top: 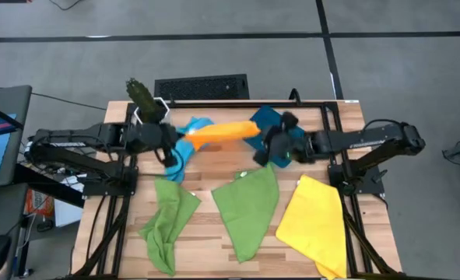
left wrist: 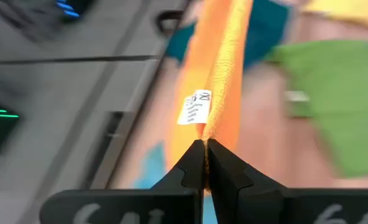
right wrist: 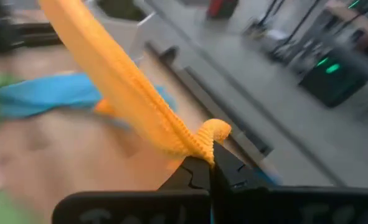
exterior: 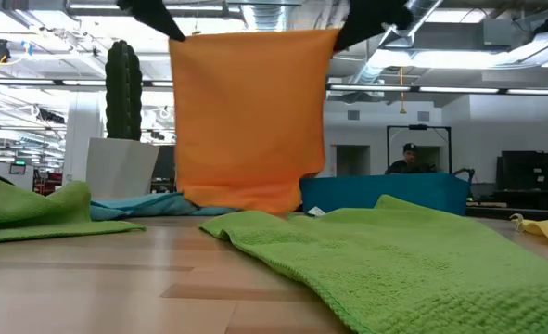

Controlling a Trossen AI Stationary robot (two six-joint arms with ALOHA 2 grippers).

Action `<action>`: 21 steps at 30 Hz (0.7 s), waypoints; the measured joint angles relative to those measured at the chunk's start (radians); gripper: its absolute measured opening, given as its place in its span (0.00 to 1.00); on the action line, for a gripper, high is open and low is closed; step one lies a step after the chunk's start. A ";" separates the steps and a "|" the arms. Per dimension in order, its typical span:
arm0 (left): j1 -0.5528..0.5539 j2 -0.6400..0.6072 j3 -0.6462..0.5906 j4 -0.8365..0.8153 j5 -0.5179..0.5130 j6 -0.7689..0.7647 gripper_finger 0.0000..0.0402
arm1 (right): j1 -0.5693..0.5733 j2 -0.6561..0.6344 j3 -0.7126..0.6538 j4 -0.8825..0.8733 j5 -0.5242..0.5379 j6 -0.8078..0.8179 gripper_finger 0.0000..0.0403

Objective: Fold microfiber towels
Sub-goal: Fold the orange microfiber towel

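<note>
while both arms hold it up, the orange towel point(top: 222, 131) hangs stretched above the counter point(top: 206, 241)
left fingers point(left wrist: 205, 144): pinched tight on one top corner of the orange towel — beside its white tag point(left wrist: 197, 107)
right fingers point(right wrist: 210, 155): clamped on the other top corner
orange towel: its bottom edge is down near the counter, by the light blue towel point(top: 189, 140)
green towels: two point(top: 170, 222) point(top: 247, 206) lie on the counter
yellow towel point(top: 315, 225): flat at the right side
teal bin point(exterior: 385, 193): behind

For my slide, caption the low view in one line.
Orange towel hangs stretched between both shut grippers above the table, green towel lying in front.
</note>
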 joint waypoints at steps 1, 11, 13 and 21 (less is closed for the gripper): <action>-0.028 0.004 0.000 -0.013 0.020 -0.045 0.00 | 0.031 0.000 0.000 -0.039 -0.003 0.057 0.02; -0.337 0.119 0.000 -0.044 0.041 -0.349 0.00 | 0.309 0.091 0.000 -0.187 -0.049 0.491 0.03; -0.387 0.164 0.000 -0.039 0.041 -0.400 0.00 | 0.348 0.126 0.000 -0.199 -0.092 0.557 0.02; -0.541 0.348 0.000 -0.019 0.097 -0.609 0.00 | 0.465 0.184 -0.001 -0.219 -0.249 0.740 0.03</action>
